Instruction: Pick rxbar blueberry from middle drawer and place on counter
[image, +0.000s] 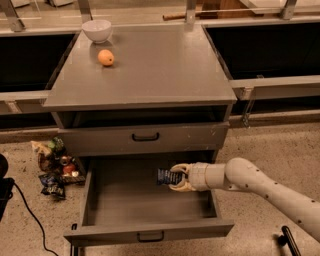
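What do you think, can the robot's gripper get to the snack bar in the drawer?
Probably yes. The middle drawer is pulled open, nothing covers the rxbar blueberry, and the gripper is inside the drawer, seemingly shut on the bar's end.
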